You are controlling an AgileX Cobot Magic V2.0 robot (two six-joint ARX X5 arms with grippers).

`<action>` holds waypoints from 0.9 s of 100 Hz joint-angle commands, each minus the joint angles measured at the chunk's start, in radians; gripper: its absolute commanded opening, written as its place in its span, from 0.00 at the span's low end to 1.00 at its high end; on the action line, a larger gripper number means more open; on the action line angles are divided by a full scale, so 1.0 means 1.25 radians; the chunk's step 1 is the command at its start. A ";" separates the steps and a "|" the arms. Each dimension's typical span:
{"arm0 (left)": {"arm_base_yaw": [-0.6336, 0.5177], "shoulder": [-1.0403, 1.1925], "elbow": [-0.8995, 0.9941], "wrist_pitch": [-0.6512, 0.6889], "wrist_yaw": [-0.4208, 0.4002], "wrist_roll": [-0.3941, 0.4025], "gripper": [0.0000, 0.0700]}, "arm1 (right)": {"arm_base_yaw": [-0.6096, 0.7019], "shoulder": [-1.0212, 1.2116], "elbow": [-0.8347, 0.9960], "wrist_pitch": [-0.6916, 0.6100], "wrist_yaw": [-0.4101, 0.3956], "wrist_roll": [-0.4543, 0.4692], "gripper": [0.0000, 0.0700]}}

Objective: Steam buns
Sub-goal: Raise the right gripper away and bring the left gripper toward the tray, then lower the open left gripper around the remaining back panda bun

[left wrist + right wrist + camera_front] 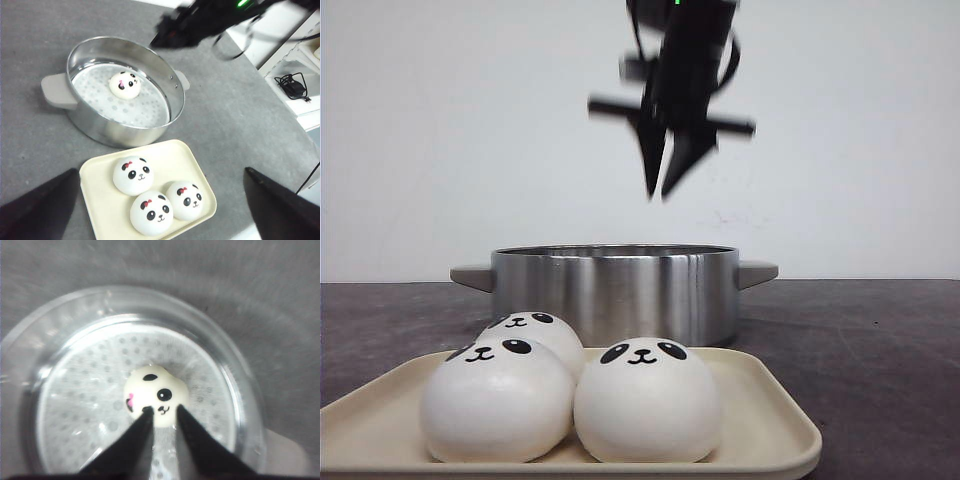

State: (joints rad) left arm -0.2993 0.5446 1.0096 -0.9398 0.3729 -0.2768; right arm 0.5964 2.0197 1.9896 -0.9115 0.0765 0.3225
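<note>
Three white panda-faced buns (645,400) (133,175) sit close together on a cream tray (770,420) (100,175) at the table's front. A fourth bun (124,85) (156,390) lies on the perforated insert inside the steel pot (615,290) (175,90) behind the tray. My right gripper (658,195) (163,411) hangs well above the pot, directly over that bun, fingers a narrow gap apart and holding nothing. My left gripper (160,170) is high above the tray, its fingers spread wide and empty. It does not show in the front view.
The pot has grey side handles (470,276) (54,90). The table is dark grey, with a white wall behind it. A white shelf unit with a black cable (292,85) stands off the table's edge in the left wrist view.
</note>
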 commanded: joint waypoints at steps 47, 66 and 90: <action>-0.180 0.347 0.009 0.006 -0.010 0.023 0.73 | 0.389 -0.501 0.027 -0.016 0.244 -0.059 0.02; -0.274 0.513 0.009 0.064 -0.097 0.023 0.73 | 0.453 -0.563 0.027 -0.059 0.322 -0.030 0.02; -0.316 0.667 0.009 0.155 -0.154 0.017 0.74 | 0.490 -0.583 0.027 -0.059 0.407 -0.005 0.02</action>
State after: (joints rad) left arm -0.6788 1.3392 1.0096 -0.7635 0.1822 -0.2550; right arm 1.1854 1.2869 2.0029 -0.9947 0.5800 0.2966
